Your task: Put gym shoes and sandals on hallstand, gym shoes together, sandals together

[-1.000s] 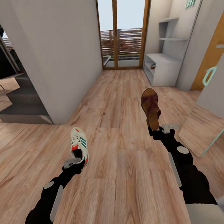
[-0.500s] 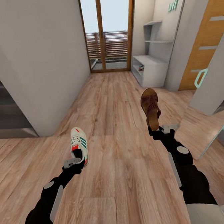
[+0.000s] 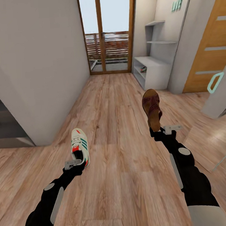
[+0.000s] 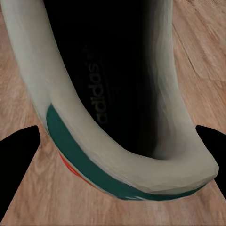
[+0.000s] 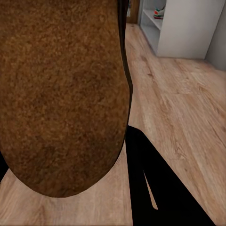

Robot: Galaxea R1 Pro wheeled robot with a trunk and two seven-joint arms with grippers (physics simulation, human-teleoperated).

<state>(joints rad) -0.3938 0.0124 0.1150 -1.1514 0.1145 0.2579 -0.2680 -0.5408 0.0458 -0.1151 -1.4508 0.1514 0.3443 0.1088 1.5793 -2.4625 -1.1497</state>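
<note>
One gym shoe [image 3: 79, 144], white with green stripes and a red-orange tongue, hangs above the corridor floor [image 3: 119, 102], my left gripper [image 3: 78, 161] shut on its heel. The left wrist view looks into the shoe's dark heel opening [image 4: 117, 94], with a fingertip [image 4: 19, 155] at each side. My right gripper [image 3: 157, 131] is shut on the heel end of a dark brown sandal [image 3: 152, 107] that stands upright; its sole [image 5: 61, 94] faces the right wrist camera. The pale hallstand [image 3: 155, 73] stands at the far right of the corridor, and a second gym shoe [image 3: 143, 69] lies on its low shelf.
A grey wall corner [image 3: 40, 81] juts in at the left. A glass door with a wooden frame [image 3: 107, 32] closes the corridor's far end. At the right stand a wooden door [image 3: 209, 45] and a pale panel with a teal handle [image 3: 216, 82].
The whole view has swung and moved forward along the corridor, bringing the hallstand slightly nearer. Both arms keep their pose and hold on the gym shoe and the sandal.
</note>
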